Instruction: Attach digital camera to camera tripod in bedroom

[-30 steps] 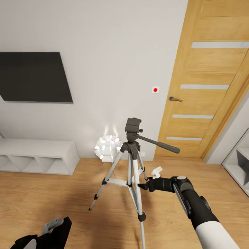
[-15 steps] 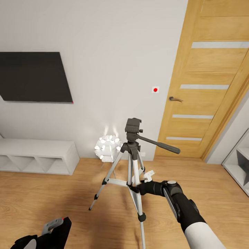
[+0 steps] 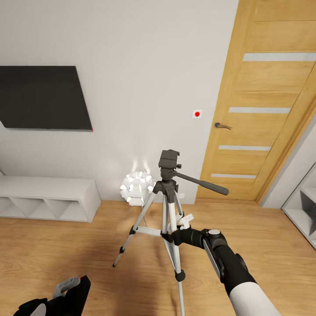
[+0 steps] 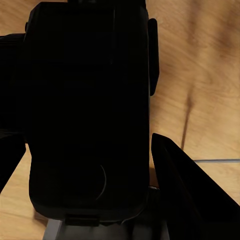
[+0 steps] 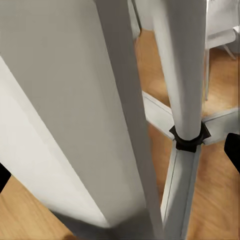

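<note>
The camera tripod [image 3: 168, 193] stands on the plank floor in the middle of the head view, its dark grey head [image 3: 169, 159] bare and its pan handle [image 3: 204, 182] pointing right. My right gripper [image 3: 176, 229] is at the tripod's upper legs, open, with a silver leg [image 5: 100, 115] between its fingers; two dark fingertips show at opposite edges of the right wrist view. At the lower left of the head view my left gripper [image 3: 52, 302] is shut on the black digital camera [image 4: 85, 110], low above the floor and apart from the tripod.
A white spiky globe lamp [image 3: 137, 188] glows behind the tripod by the wall. A honey-coloured door [image 3: 263, 109] is at right, with a white wall plate [image 3: 197, 114] beside it. Low white cube shelves [image 3: 48, 197] and a dark wall panel [image 3: 41, 97] are at left.
My right arm has moved left and a little lower, bringing its gripper from beside the tripod onto a leg. The left gripper with the camera has stayed still.
</note>
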You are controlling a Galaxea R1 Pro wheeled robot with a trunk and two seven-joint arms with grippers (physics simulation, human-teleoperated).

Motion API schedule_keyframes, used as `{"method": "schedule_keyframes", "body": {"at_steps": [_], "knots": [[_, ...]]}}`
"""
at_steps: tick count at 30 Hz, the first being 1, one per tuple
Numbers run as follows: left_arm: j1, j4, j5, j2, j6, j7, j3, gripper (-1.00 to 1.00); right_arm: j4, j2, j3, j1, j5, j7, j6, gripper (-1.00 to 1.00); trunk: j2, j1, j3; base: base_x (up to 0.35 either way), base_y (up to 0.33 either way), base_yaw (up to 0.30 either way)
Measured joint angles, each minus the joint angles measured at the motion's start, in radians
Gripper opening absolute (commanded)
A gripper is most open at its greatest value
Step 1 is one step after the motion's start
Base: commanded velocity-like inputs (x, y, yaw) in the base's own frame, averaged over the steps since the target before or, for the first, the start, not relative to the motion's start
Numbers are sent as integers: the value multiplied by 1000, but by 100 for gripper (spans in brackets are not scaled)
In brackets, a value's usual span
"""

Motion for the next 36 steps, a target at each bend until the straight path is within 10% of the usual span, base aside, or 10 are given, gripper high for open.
{"method": "schedule_keyframes", "body": {"at_steps": [7,8,21,27,32,36], "knots": [[0,0,0,0,-1,0,0,-100,0,7,1,0,6,-10,-2,100,0,0,0,0,0,0],[0,0,0,0,-1,0,0,-100,0,8,1,0,7,-12,-3,-100,0,0,0,0,0,0],[0,-71,-8,-24,-4,15,0,-100,3,10,1,0,-1,-30,-5,-100,0,0,0,0,0,0],[-9,-270,-24,-36,32,175,3,-100,6,8,1,0,0,-31,-24,-100,0,0,0,0,0,0],[-225,-463,-16,-43,301,331,14,-100,6,6,1,0,4,-29,-30,-100,0,0,0,0,0,0],[-443,-468,-7,-73,427,358,119,-100,6,4,1,0,0,-31,-30,-100,0,0,0,0,0,0]]}}
